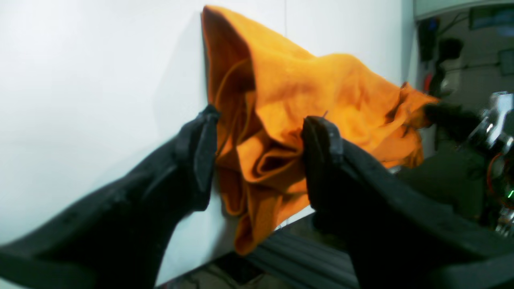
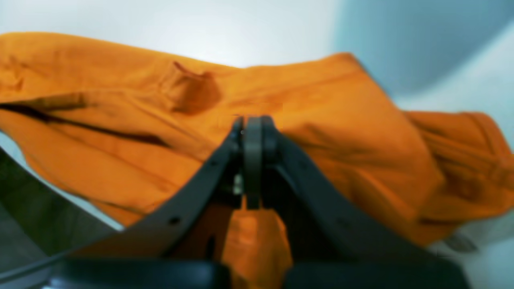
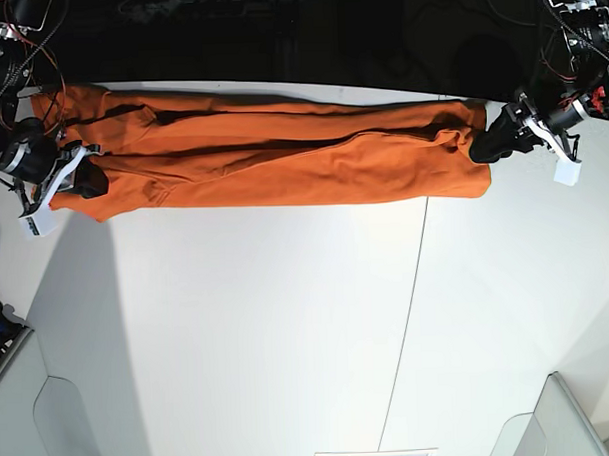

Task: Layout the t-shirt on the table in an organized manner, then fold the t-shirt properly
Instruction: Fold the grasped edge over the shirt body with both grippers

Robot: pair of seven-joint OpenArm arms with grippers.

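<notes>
We find no writing, label, brand, number or sign that can be read in any of the three views. The t-shirt (image 3: 272,159) shows plain orange cloth with no print, and any neck tag is out of sight or too blurred to make out. The table (image 3: 288,329) is white with a thin dark seam and a black-and-white patch at the bottom of the base view. The small white tags hanging by the arms in the base view carry nothing we can read.
</notes>
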